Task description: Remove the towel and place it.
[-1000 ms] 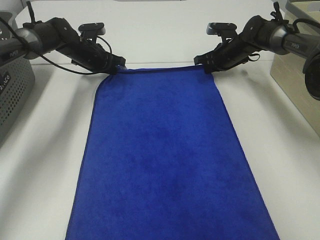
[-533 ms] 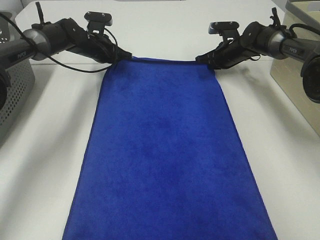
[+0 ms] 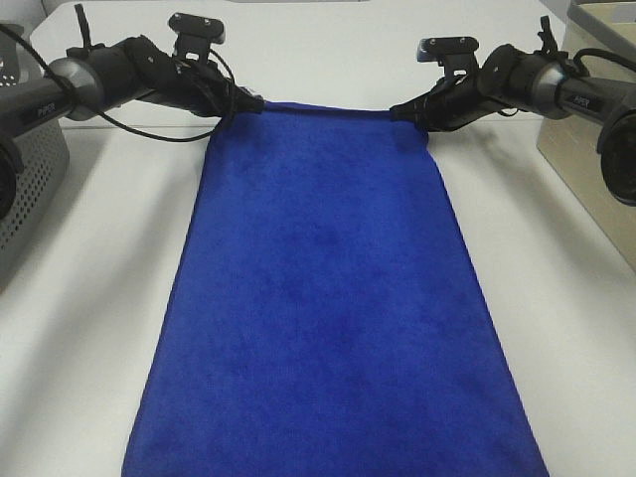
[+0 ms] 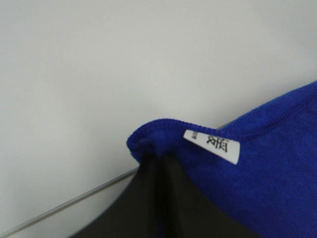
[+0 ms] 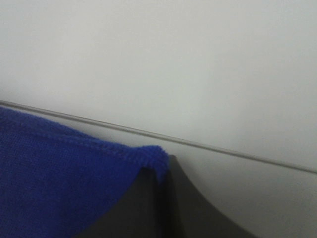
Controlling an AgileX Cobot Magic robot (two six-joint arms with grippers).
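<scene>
Your left gripper (image 3: 248, 103) is clamped on the far left corner of the towel (image 3: 328, 298), and your right gripper (image 3: 407, 112) is clamped on the far right corner; each wrist view shows dark jaws closed together with a pinch of blue hem between them. From both claws the towel runs straight toward the near edge of the table (image 3: 89, 298), so its long axis lies front to back and the far hem stretches taut and level between your two grips. Neither arm is nearer; each owns its own corner, and any next move likely needs both travelling together to keep that hem straight. The cloth is deep blue plush microfibre, soft-napped, with a stitched rolled edge and a small white printed tag (image 4: 212, 146) just beside your left claw. Its far edge is held up off the matte white tabletop; the rest lies flat and smooth.
</scene>
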